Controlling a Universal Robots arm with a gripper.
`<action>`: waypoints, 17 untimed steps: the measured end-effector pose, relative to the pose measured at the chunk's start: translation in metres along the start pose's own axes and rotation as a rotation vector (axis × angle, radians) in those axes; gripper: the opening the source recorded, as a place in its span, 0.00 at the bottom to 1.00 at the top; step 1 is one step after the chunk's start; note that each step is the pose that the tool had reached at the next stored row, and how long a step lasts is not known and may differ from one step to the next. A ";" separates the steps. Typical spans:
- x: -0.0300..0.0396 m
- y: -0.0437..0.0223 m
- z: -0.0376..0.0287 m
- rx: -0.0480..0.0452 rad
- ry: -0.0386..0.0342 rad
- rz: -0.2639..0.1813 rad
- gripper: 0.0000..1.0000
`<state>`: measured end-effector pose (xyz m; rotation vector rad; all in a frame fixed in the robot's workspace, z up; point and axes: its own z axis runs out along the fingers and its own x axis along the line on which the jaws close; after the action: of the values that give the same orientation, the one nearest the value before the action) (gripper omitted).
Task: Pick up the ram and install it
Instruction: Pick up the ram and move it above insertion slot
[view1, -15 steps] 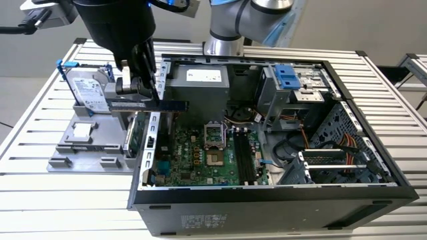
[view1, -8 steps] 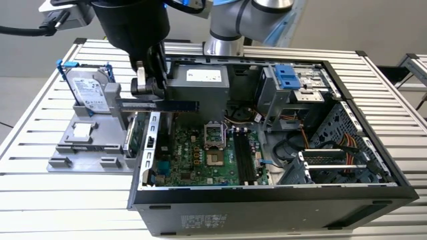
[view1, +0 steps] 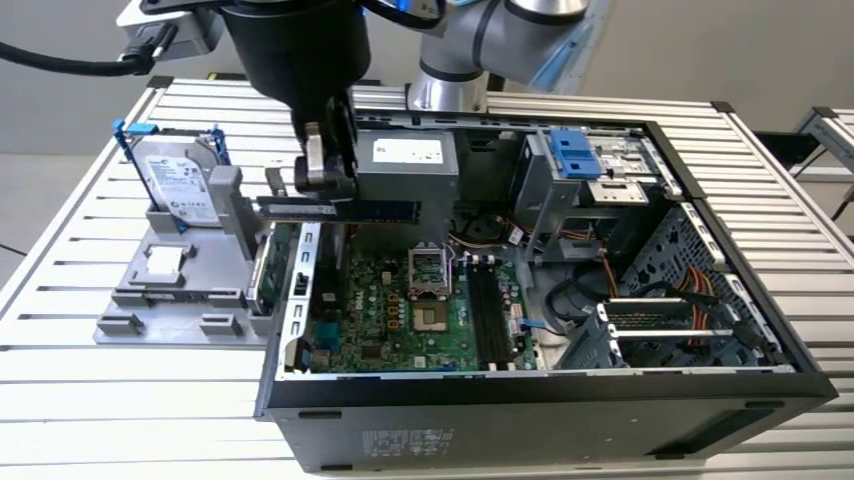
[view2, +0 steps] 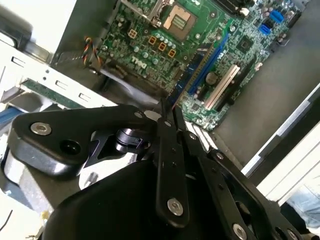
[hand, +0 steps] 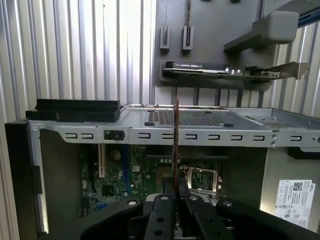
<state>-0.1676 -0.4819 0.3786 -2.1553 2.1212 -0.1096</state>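
Table (view1: 80, 400) of slats, end effector (view1: 327, 192) gripping ram (view1: 380, 210)

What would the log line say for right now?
tool: shut on ram | place: above open computer case | ram: not yet installed

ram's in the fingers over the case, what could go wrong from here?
1. The gripper holds the ram by a short stretch, with the rest jutting out; pressing may tilt it.
2. It hangs above the case wall; a straight descent could clip that.
3. In the exterior view it lies crosswise to the memory slots; unturned, it likely won't seat.
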 end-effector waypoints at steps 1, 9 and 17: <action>0.0001 -0.0027 0.0004 0.0000 0.0000 0.000 0.00; 0.0005 -0.0254 0.0034 -0.0004 -0.0005 0.000 0.00; 0.0007 -0.0403 0.0054 -0.0005 -0.0004 0.000 0.00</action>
<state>-0.1269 -0.4819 0.3785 -2.1553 2.1213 -0.1086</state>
